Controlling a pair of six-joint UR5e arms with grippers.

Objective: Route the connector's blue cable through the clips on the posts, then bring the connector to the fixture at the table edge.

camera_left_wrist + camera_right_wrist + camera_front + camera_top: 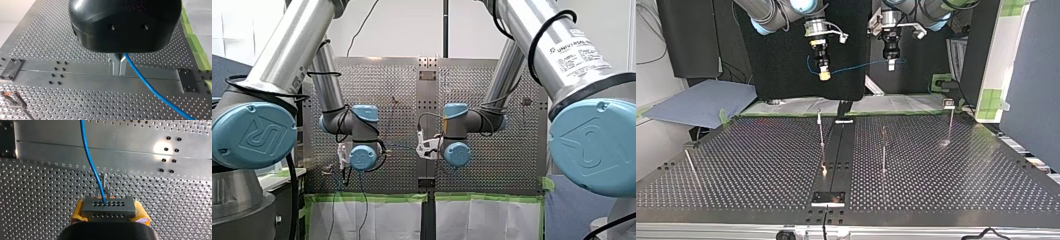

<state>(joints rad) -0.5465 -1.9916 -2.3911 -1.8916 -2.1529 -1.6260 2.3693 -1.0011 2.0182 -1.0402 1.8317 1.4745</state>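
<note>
Both arms are up off the worktop here; in the top view my right arm's jaws hang at the twelve o'clock end of the scene, clamped on the grey connector, with a yellow pad squeezed against each end of it; the blue cable comes out of the connector's holed face and runs away over the perforated plate; my left arm's jaws sit at three o'clock of the right ones, near but apart; their metal fingers are pinched narrow on the cable, which slips out beside them and trails off; in the top view the cable spans the gap between the two sets of jaws, well above the worktop; down below, one thin post stands at six o'clock of the connector, a second post at about five o'clock, and a third post further out towards four o'clock; the cable touches none of them.
</note>
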